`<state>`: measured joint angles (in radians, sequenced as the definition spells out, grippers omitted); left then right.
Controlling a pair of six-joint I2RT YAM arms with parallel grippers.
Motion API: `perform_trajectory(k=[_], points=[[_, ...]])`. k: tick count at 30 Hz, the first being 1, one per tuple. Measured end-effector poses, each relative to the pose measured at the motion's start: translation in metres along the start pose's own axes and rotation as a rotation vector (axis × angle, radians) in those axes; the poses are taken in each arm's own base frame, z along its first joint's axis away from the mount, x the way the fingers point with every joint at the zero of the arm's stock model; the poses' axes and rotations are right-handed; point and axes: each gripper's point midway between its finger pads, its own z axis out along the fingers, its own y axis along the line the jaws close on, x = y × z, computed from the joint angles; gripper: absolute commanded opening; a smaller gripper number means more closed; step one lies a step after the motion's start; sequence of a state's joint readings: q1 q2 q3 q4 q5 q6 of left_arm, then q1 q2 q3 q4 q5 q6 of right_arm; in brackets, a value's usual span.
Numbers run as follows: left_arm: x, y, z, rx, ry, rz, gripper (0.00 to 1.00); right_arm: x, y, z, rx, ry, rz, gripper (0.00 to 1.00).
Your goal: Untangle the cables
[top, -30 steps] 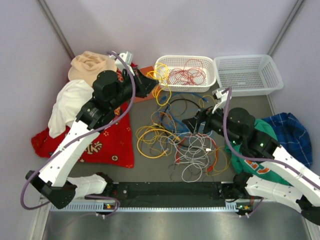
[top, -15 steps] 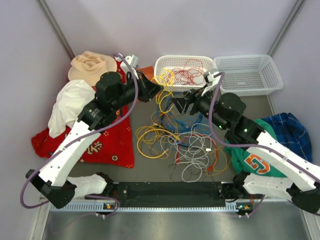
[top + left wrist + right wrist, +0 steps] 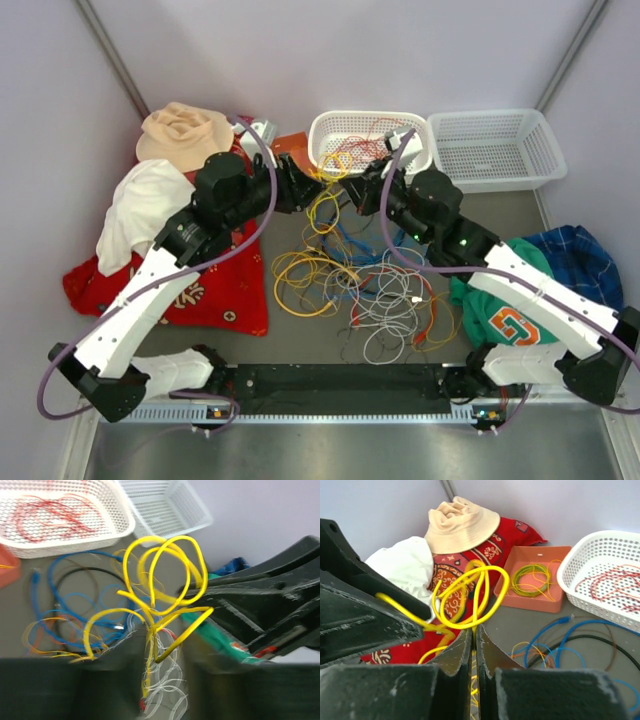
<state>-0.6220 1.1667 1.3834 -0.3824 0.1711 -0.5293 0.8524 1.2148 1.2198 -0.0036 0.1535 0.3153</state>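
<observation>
The cables (image 3: 350,270) lie tangled on the grey table: yellow, blue, black, white and orange loops. One yellow cable (image 3: 322,205) is lifted in loops between both grippers. My right gripper (image 3: 474,630) is shut on the yellow cable (image 3: 470,597) where its loops cross. In the top view the right gripper (image 3: 352,188) sits just in front of the cable basket. My left gripper (image 3: 157,655) stands open, and the yellow cable (image 3: 165,580) runs loosely through the gap between its jaws. The left gripper (image 3: 312,188) faces the right one closely.
A white basket (image 3: 420,150) at the back holds red cables, with an empty white basket (image 3: 495,145) to its right. An orange tray (image 3: 532,587) holds a green-yellow coil. A red cloth (image 3: 210,290), hat (image 3: 180,130) and white cloth (image 3: 140,205) lie left; a green shirt (image 3: 505,320) and blue plaid cloth (image 3: 580,265) lie right.
The right arm swung up and left to the raised yellow loops and shut on them. The left gripper, shut on that cable before, opened.
</observation>
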Motion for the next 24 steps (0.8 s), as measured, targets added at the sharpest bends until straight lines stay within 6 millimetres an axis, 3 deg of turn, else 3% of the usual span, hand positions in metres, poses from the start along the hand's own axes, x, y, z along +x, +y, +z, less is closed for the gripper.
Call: perform_trajectory(k=[1, 3, 6, 10, 14, 19, 24], points=[[-0.001, 0.004, -0.002, -0.025, -0.008, 0.004, 0.84, -0.002, -0.002, -0.003, 0.013, 0.000, -0.003, 0.00], [-0.004, 0.017, -0.010, -0.101, -0.033, 0.016, 0.99, -0.008, -0.007, -0.012, 0.038, -0.001, -0.015, 0.00], [-0.015, 0.036, -0.027, -0.221, -0.095, 0.029, 0.99, -0.033, -0.012, -0.034, 0.072, -0.030, -0.036, 0.00], [-0.028, 0.054, -0.051, -0.338, -0.183, 0.047, 0.99, -0.084, -0.009, -0.069, 0.089, -0.120, -0.045, 0.00], [-0.026, 0.061, -0.062, -0.357, -0.229, 0.055, 0.99, -0.125, -0.004, -0.104, 0.079, -0.201, -0.034, 0.00], [-0.007, 0.047, -0.048, -0.195, -0.242, 0.060, 0.99, -0.133, -0.004, -0.121, 0.077, -0.206, -0.028, 0.00], [0.021, 0.012, -0.031, 0.126, -0.270, 0.080, 0.99, -0.122, -0.006, -0.121, 0.088, -0.159, -0.015, 0.00]])
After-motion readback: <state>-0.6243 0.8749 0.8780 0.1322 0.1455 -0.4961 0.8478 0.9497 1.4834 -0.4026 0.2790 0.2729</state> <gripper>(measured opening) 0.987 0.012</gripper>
